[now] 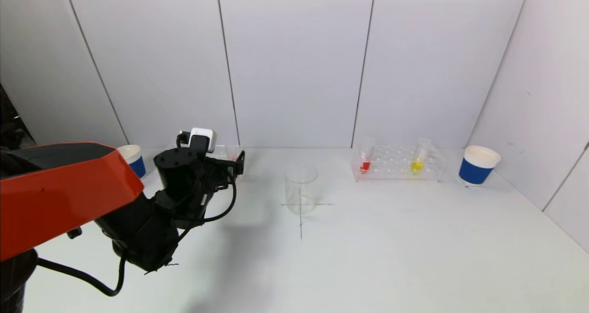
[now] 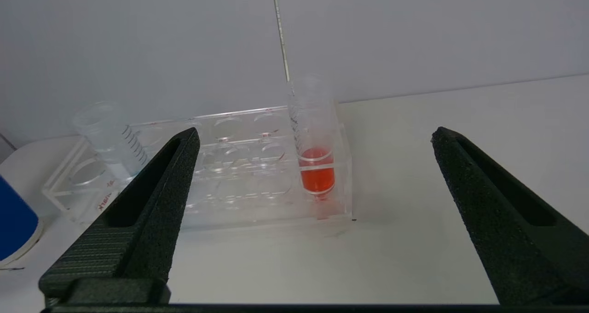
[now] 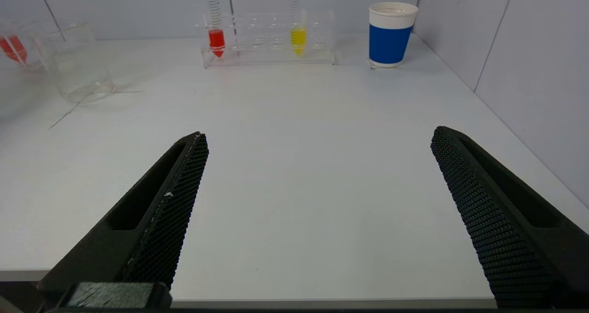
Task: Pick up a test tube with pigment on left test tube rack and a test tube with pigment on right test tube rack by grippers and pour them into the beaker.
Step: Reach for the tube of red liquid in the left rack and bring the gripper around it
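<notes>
My left gripper (image 1: 233, 163) is open and empty, a short way in front of the clear left rack (image 2: 230, 184). A tube with red pigment (image 2: 316, 165) stands at one end of that rack, in line with the gap between the fingers, and another tube (image 2: 110, 136) stands at the other end. The glass beaker (image 1: 301, 188) stands mid-table on a drawn cross. The right rack (image 1: 398, 165) holds a red tube (image 1: 365, 161) and a yellow tube (image 1: 418, 162). My right gripper (image 3: 317, 133) is open and empty, over the table's near edge and well short of the right rack (image 3: 271, 50).
A blue and white paper cup (image 1: 477, 165) stands right of the right rack near the side wall. Another cup (image 1: 133, 160) stands left of the left rack, and also shows in the left wrist view (image 2: 14, 221). The back wall is close behind both racks.
</notes>
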### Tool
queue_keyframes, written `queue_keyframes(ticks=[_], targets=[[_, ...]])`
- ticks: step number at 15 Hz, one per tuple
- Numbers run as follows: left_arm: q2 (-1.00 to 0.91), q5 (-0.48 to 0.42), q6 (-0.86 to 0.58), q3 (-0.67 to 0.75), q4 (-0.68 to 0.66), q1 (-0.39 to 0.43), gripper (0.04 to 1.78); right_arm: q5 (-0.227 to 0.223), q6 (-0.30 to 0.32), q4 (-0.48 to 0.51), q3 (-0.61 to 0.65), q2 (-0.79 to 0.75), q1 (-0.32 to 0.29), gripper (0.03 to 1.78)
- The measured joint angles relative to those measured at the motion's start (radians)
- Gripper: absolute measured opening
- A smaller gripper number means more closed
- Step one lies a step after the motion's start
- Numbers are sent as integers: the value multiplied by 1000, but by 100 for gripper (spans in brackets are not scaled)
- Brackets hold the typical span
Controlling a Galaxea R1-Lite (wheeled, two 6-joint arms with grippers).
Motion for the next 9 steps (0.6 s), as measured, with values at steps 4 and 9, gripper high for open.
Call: queue_keyframes(ticks=[4, 9], targets=[[124, 14, 2, -137, 14, -5, 176, 0, 0, 0, 0, 0, 0, 176], [212, 45, -1, -237, 29, -2, 176, 0, 0, 0, 0, 0, 0, 176]])
